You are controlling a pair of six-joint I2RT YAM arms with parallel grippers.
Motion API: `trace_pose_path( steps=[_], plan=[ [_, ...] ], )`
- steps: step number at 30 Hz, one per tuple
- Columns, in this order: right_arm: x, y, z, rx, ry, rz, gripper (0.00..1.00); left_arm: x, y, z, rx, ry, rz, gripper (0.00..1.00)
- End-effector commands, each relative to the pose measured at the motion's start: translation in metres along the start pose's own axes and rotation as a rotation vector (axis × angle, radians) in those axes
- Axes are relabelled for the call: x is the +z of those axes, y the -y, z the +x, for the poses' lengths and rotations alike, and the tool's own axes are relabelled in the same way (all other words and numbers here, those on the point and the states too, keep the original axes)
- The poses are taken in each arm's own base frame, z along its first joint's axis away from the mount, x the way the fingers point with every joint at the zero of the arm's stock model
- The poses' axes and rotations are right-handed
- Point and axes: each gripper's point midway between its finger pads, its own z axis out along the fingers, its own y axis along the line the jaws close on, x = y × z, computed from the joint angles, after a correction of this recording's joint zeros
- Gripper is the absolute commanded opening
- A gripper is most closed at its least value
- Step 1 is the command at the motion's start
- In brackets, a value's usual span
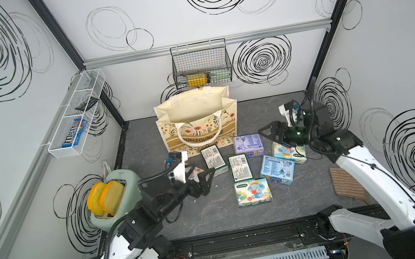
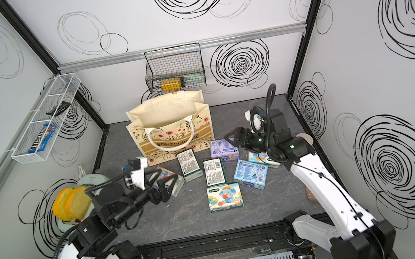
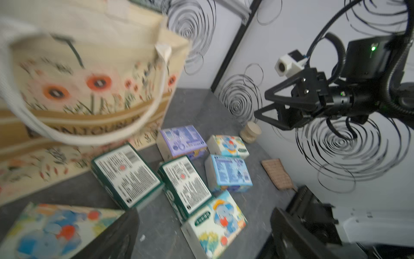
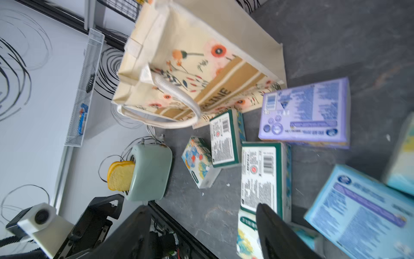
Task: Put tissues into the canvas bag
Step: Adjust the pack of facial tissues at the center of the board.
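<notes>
The canvas bag point(image 1: 170, 136) is standing upright at the back of the tabletop point(image 1: 215, 217), its mouth gaping upward and one handle drooping over the front. The tissues point(image 1: 240, 171) are lying on the tabletop just in front of it: two dark green packs point(image 1: 214, 160), a purple pack point(image 1: 248, 144), a light blue pack point(image 1: 277, 169) and three elephant packs point(image 1: 252, 192). The left gripper point(image 1: 206, 180) is hovering with jaws spread wide, holding nothing, just beside the leftmost elephant pack point(image 3: 56, 231). The right gripper point(image 1: 266, 136) is hanging raised above the tabletop near the right-hand elephant pack point(image 1: 288, 151), jaws parted and empty.
</notes>
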Motion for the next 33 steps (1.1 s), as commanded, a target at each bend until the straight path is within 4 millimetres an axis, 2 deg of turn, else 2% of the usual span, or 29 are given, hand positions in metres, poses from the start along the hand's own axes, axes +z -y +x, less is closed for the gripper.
trace_pose_path(
  steps=[1,5,6,8,10,12,13,16,19,24,28,33],
  plan=[
    [0.004,0.061,0.054,0.046,-0.099,0.142,0.78,0.01,0.016,0.043,-0.144,-0.032,0.07,0.96],
    [0.013,0.101,0.099,0.111,-0.138,0.152,0.77,0.027,0.023,0.09,-0.112,-0.086,0.046,0.96],
    [0.017,0.11,0.107,0.13,-0.149,0.159,0.76,0.034,0.025,0.098,-0.101,-0.104,0.041,0.99],
    [0.023,0.125,0.122,0.155,-0.16,0.158,0.74,0.045,0.026,0.108,-0.082,-0.139,0.03,0.96],
    [0.028,0.135,0.133,0.172,-0.166,0.144,0.73,0.057,0.025,0.116,-0.055,-0.164,0.016,0.78],
    [0.032,0.144,0.147,0.195,-0.176,0.124,0.73,0.07,0.021,0.123,-0.05,-0.205,0.003,0.55],
    [0.034,0.147,0.152,0.203,-0.177,0.113,0.73,0.076,0.017,0.128,-0.056,-0.224,-0.002,0.52],
    [0.038,0.158,0.165,0.216,-0.189,0.101,0.73,0.092,0.004,0.135,-0.088,-0.253,-0.008,0.52],
    [0.038,0.164,0.171,0.216,-0.187,0.107,0.73,0.103,-0.004,0.14,-0.099,-0.281,-0.016,0.56],
    [0.041,0.173,0.176,0.215,-0.18,0.111,0.77,0.12,0.003,0.143,-0.098,-0.314,0.012,0.58],
    [0.048,0.173,0.183,0.238,-0.209,0.061,0.82,0.132,0.0,0.152,-0.106,-0.343,0.005,0.59],
    [0.055,0.172,0.191,0.282,-0.271,0.021,0.85,0.138,-0.024,0.17,-0.128,-0.389,-0.041,0.57]
  ],
)
